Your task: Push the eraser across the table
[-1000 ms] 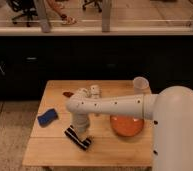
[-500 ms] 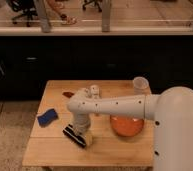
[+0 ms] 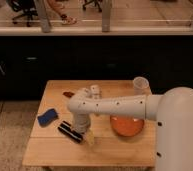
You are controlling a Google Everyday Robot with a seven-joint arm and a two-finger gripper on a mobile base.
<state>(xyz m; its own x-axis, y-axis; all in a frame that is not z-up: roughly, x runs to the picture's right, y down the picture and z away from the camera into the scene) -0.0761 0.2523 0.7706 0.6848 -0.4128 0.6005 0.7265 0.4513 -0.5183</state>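
My gripper's black finger, a small block with a pale stripe, is held slanted above the light wooden table point(image 3: 50, 150), left of centre. My white arm reaches from the right across the table. My gripper point(image 3: 83, 131) points down. A pale fingertip point(image 3: 90, 139) shows to the right of the black finger.
A blue rounded pad point(image 3: 47, 117) lies near the table's left edge. A small dark red object point(image 3: 68, 94) sits at the back left. An orange bowl point(image 3: 126, 125) is right of my gripper. A clear cup point(image 3: 140, 84) stands at the back right. A small white item point(image 3: 95, 91) stands behind my arm.
My gripper has opened wider. Its black finger has moved to the left.
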